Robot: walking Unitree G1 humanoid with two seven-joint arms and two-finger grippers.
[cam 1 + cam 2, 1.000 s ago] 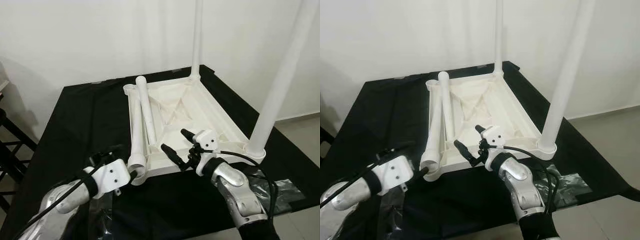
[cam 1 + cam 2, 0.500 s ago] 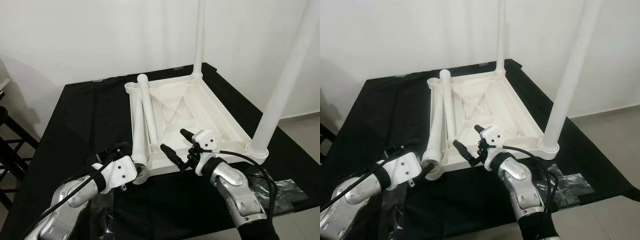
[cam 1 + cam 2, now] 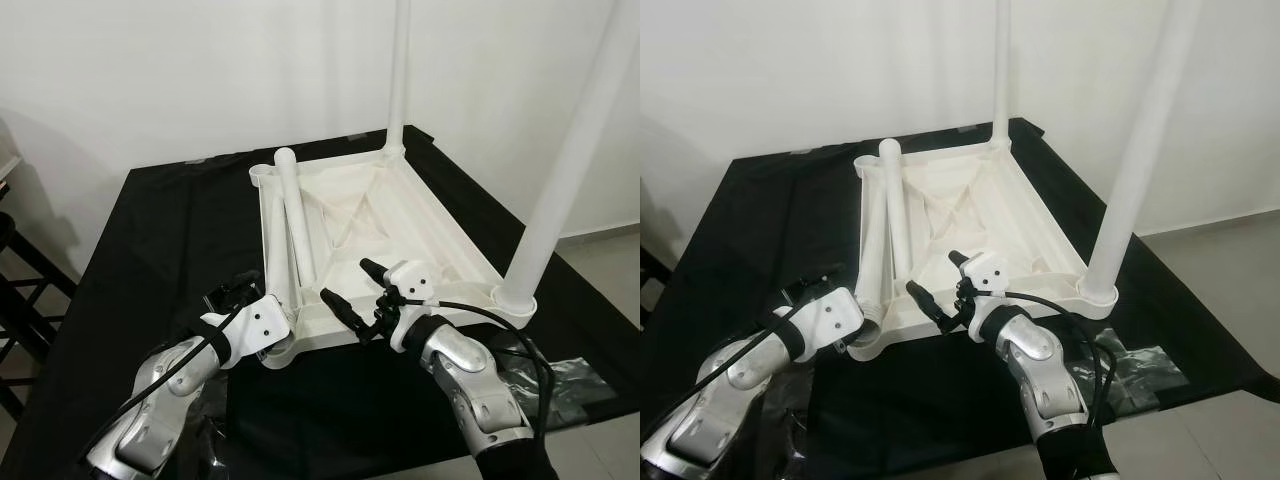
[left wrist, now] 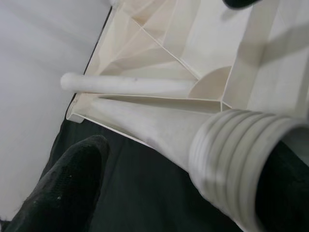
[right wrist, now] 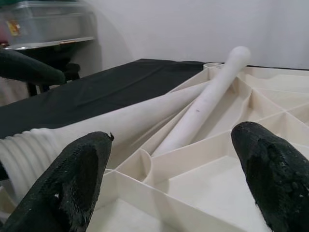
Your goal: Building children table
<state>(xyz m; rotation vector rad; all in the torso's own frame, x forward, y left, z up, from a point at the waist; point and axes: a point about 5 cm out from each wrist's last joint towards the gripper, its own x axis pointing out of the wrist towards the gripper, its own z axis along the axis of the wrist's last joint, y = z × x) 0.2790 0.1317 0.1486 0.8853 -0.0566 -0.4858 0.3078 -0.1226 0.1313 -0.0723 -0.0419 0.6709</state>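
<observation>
The white children's table top (image 3: 420,215) lies upside down on a black-covered table. Two white legs stand upright in its right corners, the far leg (image 3: 398,70) and the near leg (image 3: 570,160). Two loose legs lie along its left side: the outer leg (image 3: 274,245) and the inner leg (image 3: 298,215). My left gripper (image 3: 278,322) is at the near-left corner, open, with the outer leg's threaded end (image 4: 231,164) between its fingers (image 4: 63,193). My right gripper (image 3: 343,278) hovers open over the near edge, holding nothing.
The black cloth (image 3: 170,230) covers the whole work table. Clear plastic wrap (image 3: 565,365) lies at its near right corner. A dark rack (image 3: 15,300) stands off the left edge. A white wall is close behind, and bare floor (image 3: 610,270) lies to the right.
My left arm has swung in to the right, bringing its gripper up against the outer loose leg's threaded end. The right gripper has stayed in place.
</observation>
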